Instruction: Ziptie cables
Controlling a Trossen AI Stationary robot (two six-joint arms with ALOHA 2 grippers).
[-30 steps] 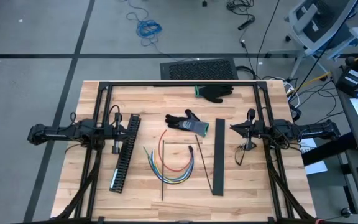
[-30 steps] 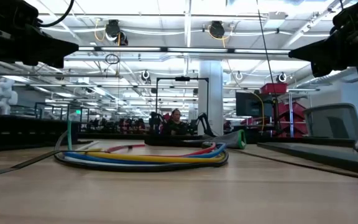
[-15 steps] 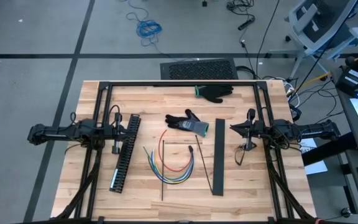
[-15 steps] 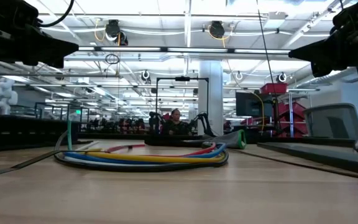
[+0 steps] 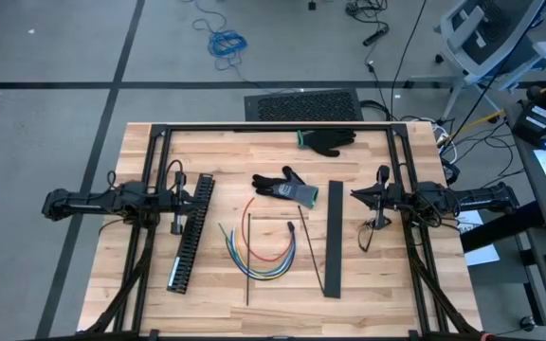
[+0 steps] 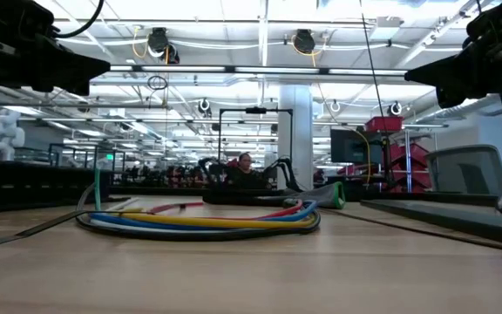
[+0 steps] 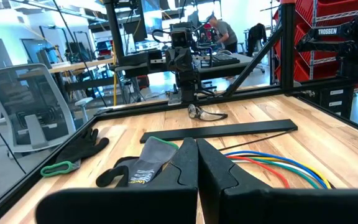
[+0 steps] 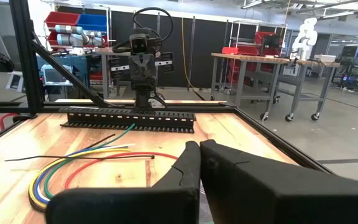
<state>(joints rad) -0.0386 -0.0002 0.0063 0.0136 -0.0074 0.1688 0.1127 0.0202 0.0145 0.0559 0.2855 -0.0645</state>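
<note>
We list: cables (image 5: 259, 248), loose on table (image 5: 377, 275), midway between left gripper (image 5: 200, 197) and right gripper (image 5: 354, 195); both pinched together, holding nothing.

The cables (image 5: 259, 248) lay at the table (image 5: 368, 294) centre, between the slotted duct (image 5: 190, 230) on the left and a flat strip (image 5: 333, 238) on the right, with a glove (image 5: 286, 186) behind them.
</note>
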